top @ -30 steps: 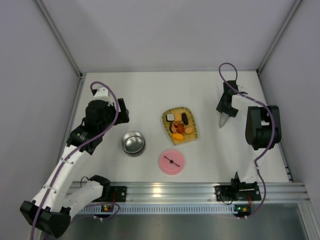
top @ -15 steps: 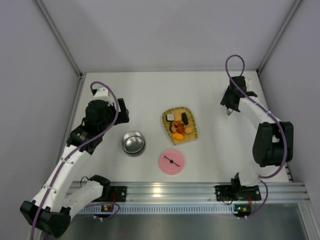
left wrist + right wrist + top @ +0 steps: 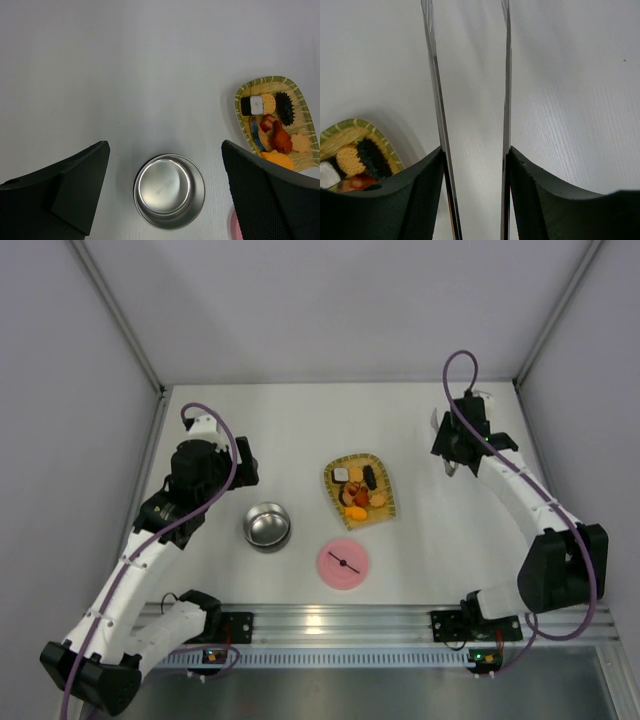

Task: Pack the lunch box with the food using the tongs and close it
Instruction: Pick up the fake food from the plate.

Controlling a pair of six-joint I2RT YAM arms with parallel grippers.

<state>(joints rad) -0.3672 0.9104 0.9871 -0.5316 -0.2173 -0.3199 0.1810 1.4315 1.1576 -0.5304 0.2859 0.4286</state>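
So the white table point(image 3: 300, 420) is carrying everything, and honestly the packing isn't really getting going yet. The right gripper point(image 3: 474, 160) is hanging out toward the far right corner, clamping the tongs point(image 3: 436, 100) between its black fingers. The two skinny glinting arms are poking straight out ahead, apart and holding nothing. The left gripper point(image 3: 165, 150) is hovering over the left half with its jaws spread wide and nothing in them.

Mid-table, the yellow woven tray point(image 3: 239, 100), kind of shield-shaped, is carrying all the food point(image 3: 272, 132). Nearer the front edge, the flat pink lid point(image 3: 343, 564) with its black bar handle is lying by itself, just off the tray's near tip. The lunch box point(image 3: 169, 191), a little round polished steel bowl, is sitting left of the tray and looking empty. So I'm guessing every piece is waiting to go in, then the lid. The bits are tiny: orange, red, a spiky dark one, a white block with a black band.
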